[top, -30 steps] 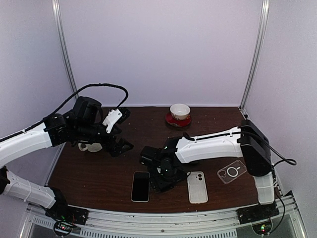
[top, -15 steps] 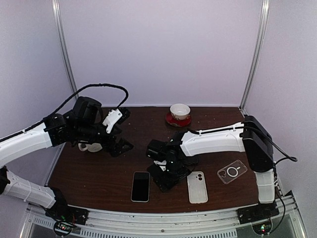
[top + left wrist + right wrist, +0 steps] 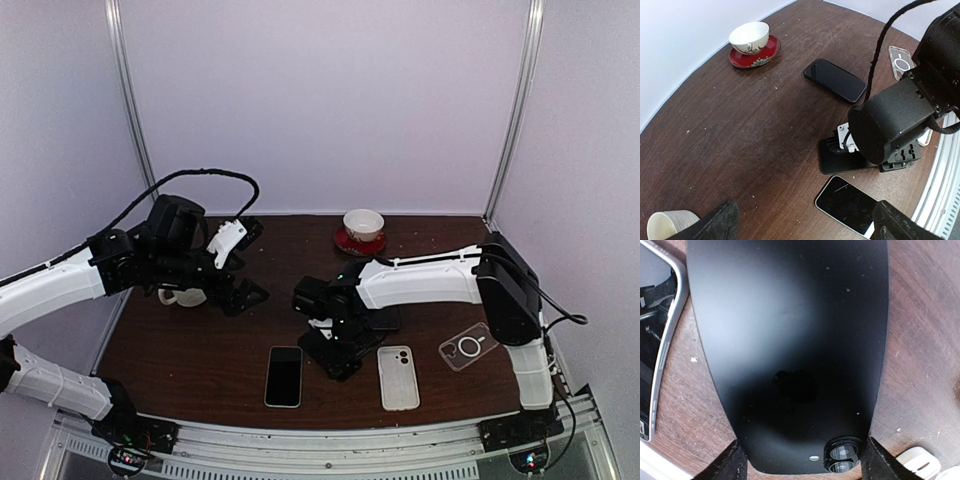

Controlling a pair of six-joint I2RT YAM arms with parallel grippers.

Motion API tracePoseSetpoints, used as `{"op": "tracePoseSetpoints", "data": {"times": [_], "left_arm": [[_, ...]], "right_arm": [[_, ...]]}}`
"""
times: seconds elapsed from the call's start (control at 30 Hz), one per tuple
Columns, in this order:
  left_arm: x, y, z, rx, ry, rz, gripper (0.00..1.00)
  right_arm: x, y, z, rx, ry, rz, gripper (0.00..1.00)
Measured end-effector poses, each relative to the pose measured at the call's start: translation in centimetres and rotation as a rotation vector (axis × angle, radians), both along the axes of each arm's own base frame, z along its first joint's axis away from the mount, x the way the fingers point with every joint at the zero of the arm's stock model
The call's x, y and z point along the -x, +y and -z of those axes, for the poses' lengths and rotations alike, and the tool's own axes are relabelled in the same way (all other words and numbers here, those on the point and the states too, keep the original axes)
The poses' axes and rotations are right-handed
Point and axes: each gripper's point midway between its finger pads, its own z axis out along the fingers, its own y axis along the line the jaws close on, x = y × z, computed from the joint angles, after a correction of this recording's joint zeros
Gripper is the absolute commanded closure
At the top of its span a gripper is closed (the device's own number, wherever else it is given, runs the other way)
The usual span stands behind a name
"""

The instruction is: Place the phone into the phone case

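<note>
Brown wooden desk (image 3: 200, 350) carried a matte black phone (image 3: 790, 340), lying back up near the middle of the front edge. The right claw (image 3: 801, 466) straddled its camera end, one finger at each long side. Whether it was grasping could not be told. A pale translucent phone case (image 3: 398, 377) lay near it, by the front edge. The left claw (image 3: 807, 224) hung released above the desk's left side.
</note>
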Motion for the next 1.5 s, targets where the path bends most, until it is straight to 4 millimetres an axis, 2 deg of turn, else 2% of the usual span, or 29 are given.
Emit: {"op": "tracePoseSetpoints", "data": {"times": [0.17,0.33,0.43,0.53,0.63,0.73,0.8,0.93,1.07,1.23,1.37,1.5], "left_arm": [[0.0,0.1,0.1,-0.009,-0.008,0.003,0.04],[0.1,0.0,1.0,-0.037,-0.053,0.055,0.13],[0.9,0.0,1.9,-0.035,-0.111,0.123,0.18],[3.1,-0.2,3.6,-0.065,-0.219,0.259,0.18],[7.0,-2.2,5.9,-0.142,-0.331,0.498,0.17],[11.4,-4.2,9.4,-0.217,-0.447,0.744,0.18],[12.4,-4.5,12.1,-0.273,-0.500,0.829,0.19],[11.2,-5.5,15.8,-0.406,-0.591,0.885,0.19],[9.7,-7.7,17.9,-0.483,-0.672,0.910,0.26],[8.1,-10.7,18.6,-0.506,-0.748,0.905,0.46],[7.8,-11.4,19.2,-0.512,-0.745,0.918,0.61],[8.0,-11.9,19.0,-0.502,-0.730,0.932,0.76]], "right_arm": [[0.0,0.0,-0.1,-0.001,0.001,-0.002,0.42],[0.1,0.2,-0.3,-0.018,0.008,-0.006,0.47],[0.6,0.5,-0.5,-0.058,0.030,-0.007,0.48],[1.4,0.4,-0.9,-0.108,0.071,0.007,0.49],[2.1,0.3,-1.1,-0.147,0.109,0.017,0.49],[2.8,0.2,-1.1,-0.195,0.152,0.034,0.49],[3.3,0.1,-1.3,-0.225,0.176,0.045,0.49],[4.3,0.1,-1.8,-0.292,0.225,0.063,0.49],[5.2,0.3,-1.9,-0.336,0.267,0.070,0.49],[5.7,0.5,-2.0,-0.368,0.292,0.073,0.49],[6.0,0.5,-2.3,-0.384,0.302,0.073,0.49],[6.1,0.7,-2.4,-0.395,0.306,0.074,0.49]]}}
